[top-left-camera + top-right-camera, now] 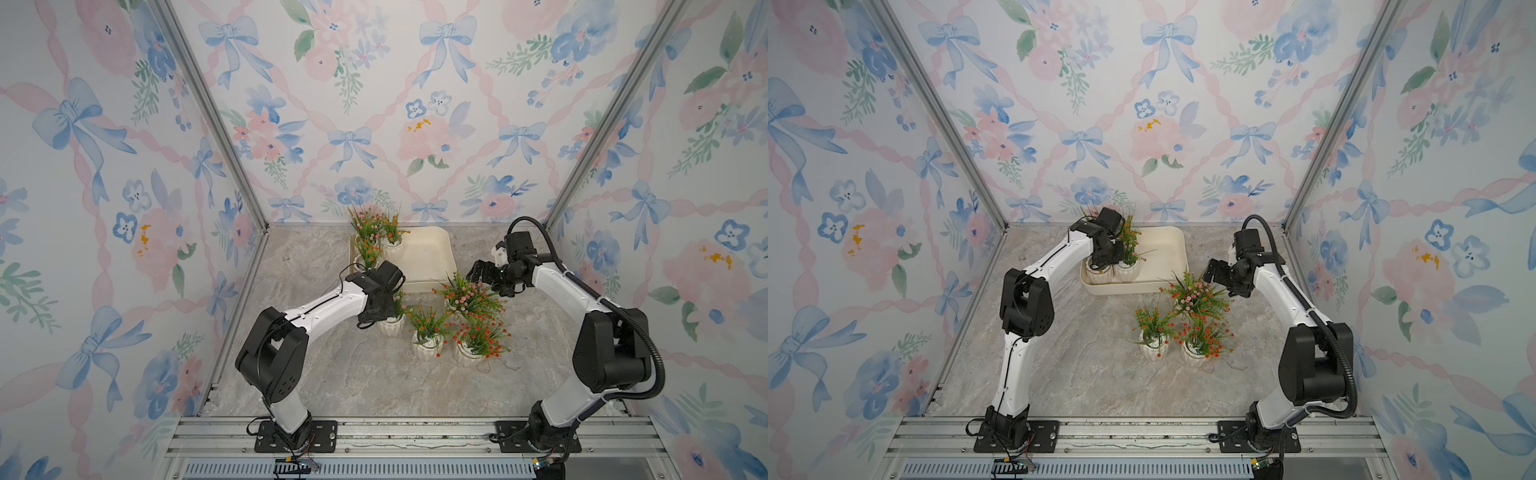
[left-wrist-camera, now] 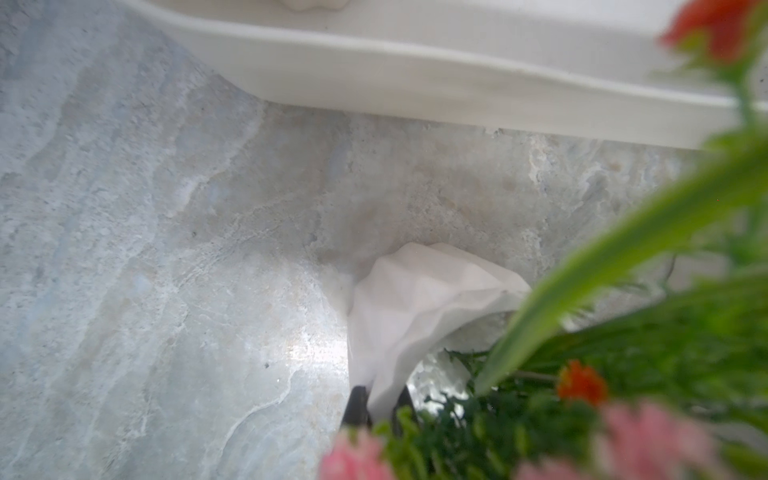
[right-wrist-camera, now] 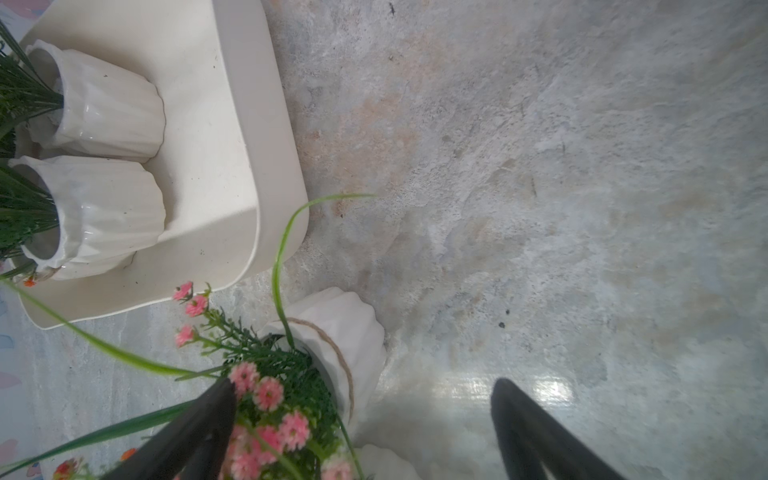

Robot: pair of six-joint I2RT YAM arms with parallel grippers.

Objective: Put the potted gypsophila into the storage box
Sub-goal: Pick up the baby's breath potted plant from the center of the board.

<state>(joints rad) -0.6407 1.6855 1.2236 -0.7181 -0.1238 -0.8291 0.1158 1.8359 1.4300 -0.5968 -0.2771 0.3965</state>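
Observation:
The left wrist view shows my left gripper shut on the rim of a white ribbed pot of gypsophila, which stands on the marble in front of the storage box. A top view shows the same pot under the left gripper. In a top view the left gripper instead sits over two pots in the box. My right gripper is open beside a pink-flowered pot; in a top view it hangs by those blossoms.
Two more pots with red and orange blossoms stand close together on the marble floor right of the left arm. Floral walls close in three sides. The box lies against the back wall with pots in its left part.

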